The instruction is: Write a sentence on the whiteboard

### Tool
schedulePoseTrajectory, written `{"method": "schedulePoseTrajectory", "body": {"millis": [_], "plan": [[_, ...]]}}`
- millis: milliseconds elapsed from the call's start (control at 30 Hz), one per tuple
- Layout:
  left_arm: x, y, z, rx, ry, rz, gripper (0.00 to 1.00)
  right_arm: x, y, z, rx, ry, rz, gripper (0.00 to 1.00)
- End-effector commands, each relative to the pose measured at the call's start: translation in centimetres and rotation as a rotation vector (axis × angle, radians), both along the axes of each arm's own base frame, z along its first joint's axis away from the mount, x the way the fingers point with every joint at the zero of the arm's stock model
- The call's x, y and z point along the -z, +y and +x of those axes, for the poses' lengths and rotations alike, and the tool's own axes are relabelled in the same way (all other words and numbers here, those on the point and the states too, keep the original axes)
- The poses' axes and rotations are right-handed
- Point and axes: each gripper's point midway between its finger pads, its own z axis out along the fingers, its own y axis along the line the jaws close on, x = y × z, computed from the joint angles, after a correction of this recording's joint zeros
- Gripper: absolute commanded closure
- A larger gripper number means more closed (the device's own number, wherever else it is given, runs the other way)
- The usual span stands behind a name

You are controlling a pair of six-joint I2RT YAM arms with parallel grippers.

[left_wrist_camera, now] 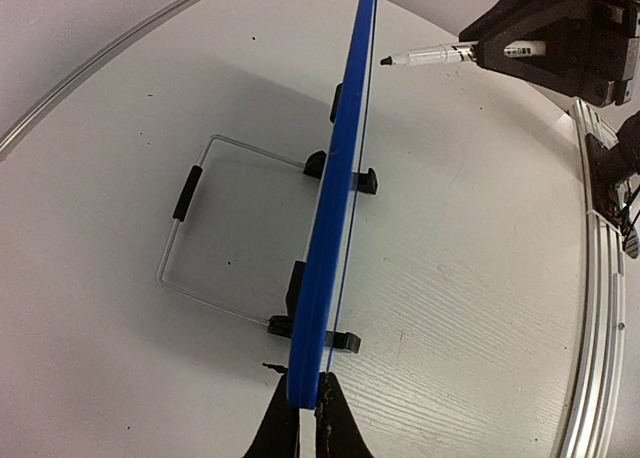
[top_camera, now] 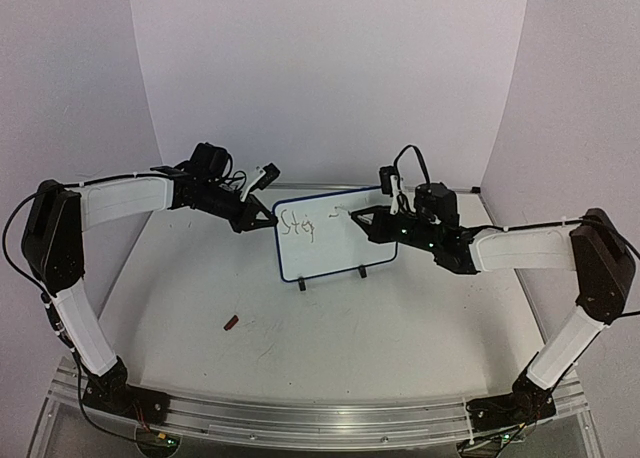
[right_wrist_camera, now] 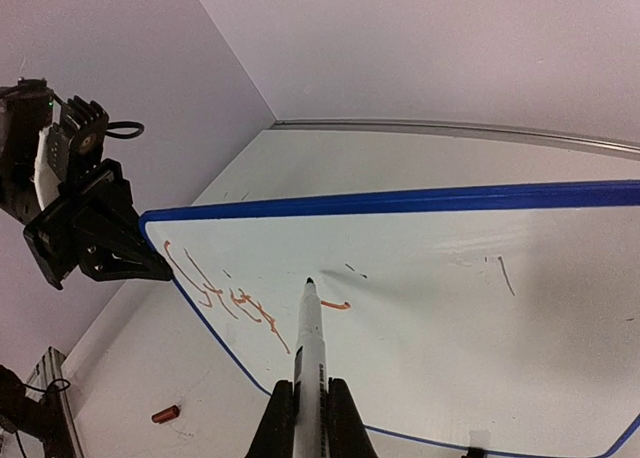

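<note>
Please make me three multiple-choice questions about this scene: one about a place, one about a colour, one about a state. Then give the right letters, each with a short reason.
1. Where does the small red piece lie?
A) on the table, in front of the whiteboard, toward the left arm
B) on the whiteboard's top edge
C) behind the whiteboard

2. What colour is the whiteboard's frame?
A) green
B) yellow
C) blue

3. What is the right end effector doing?
A) open and empty
B) shut on the marker
C) shut on the whiteboard's edge

Answers: 1 A, the top view shows it there; 2 C, both wrist views show a blue edge; 3 B, the marker sticks out between its fingers.
</note>
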Motion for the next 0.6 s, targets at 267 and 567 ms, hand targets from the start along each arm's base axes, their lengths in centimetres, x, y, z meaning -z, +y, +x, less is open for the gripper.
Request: {"method": "schedulePoseTrajectory", "body": {"millis": [267,567], "plan": [[2.9,0.7,-0.7,0.0,0.048,0.098,1.0,-1.3,0.6,1.4,0.018,-0.03,0.036,1.0],[3.0,0.7,-0.7,-0.001,0.049,0.1,1.0,0.0,0.6,2.0,0.04,-0.006,0.019,1.0]]}}
